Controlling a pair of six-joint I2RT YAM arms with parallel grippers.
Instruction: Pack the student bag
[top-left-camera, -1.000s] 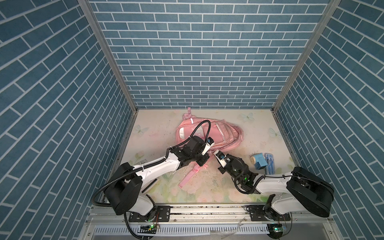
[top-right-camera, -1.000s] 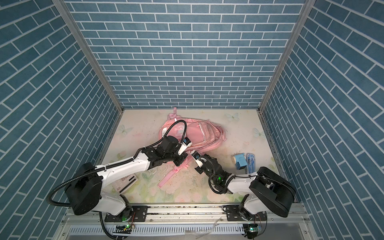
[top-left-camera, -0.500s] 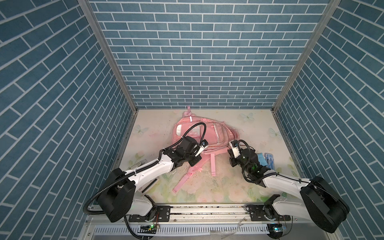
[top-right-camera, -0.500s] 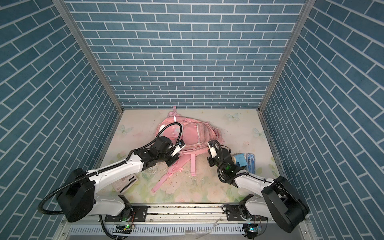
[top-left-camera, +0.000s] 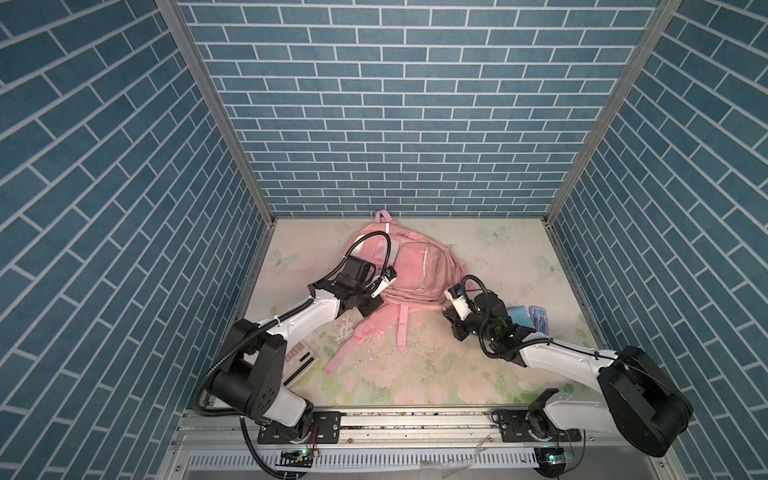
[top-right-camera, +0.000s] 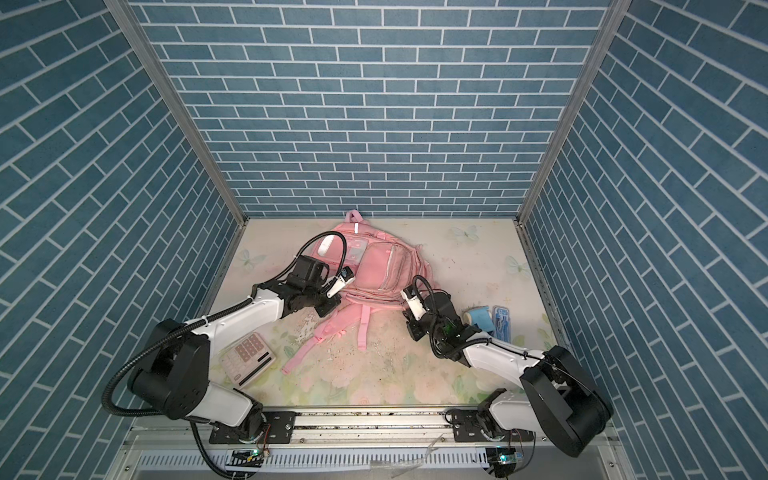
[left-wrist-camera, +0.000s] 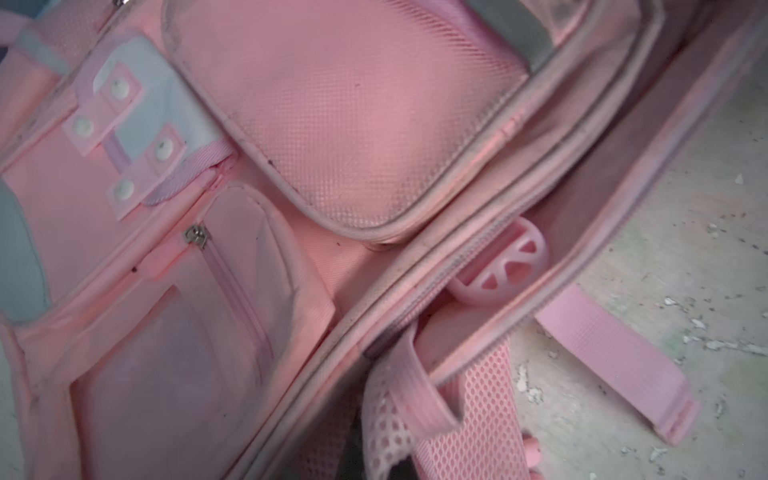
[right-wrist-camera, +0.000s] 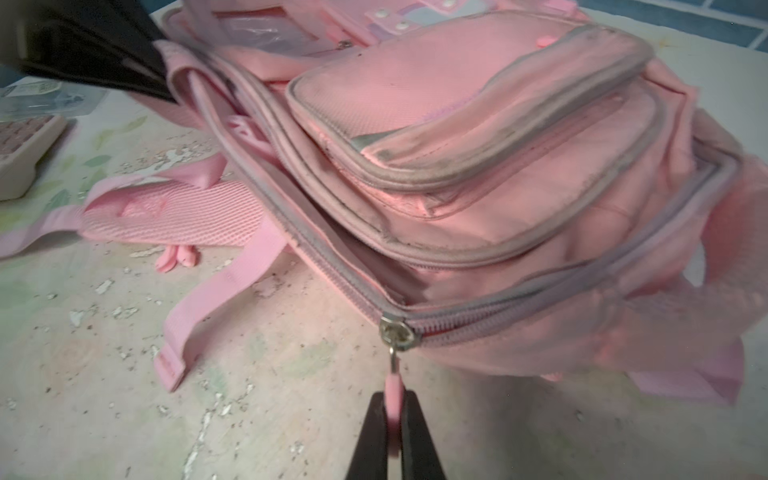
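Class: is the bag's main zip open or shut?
Partly open: the main zip gapes up to its slider, with the teeth meshed beyond it.

Wearing white shells along the left arm (top-left-camera: 299, 322) and right arm (top-left-camera: 557, 363), broken up by black rounded joint housings nearest the rail (top-left-camera: 415, 419). Trailing a black corrugated cable (top-left-camera: 208, 372) looping from the left end of the rail, with thinner black hoses (top-left-camera: 374, 235) arching over the black wrist blocks farthest from the rail. Standing on black base plates (top-left-camera: 299, 432) fastened by screws onto the rail. Glowing with a green light (top-left-camera: 501, 328) on the right wrist. Ending in a right hand (right-wrist-camera: 393, 401) of two tapering black fingers (right-wrist-camera: 370, 436).
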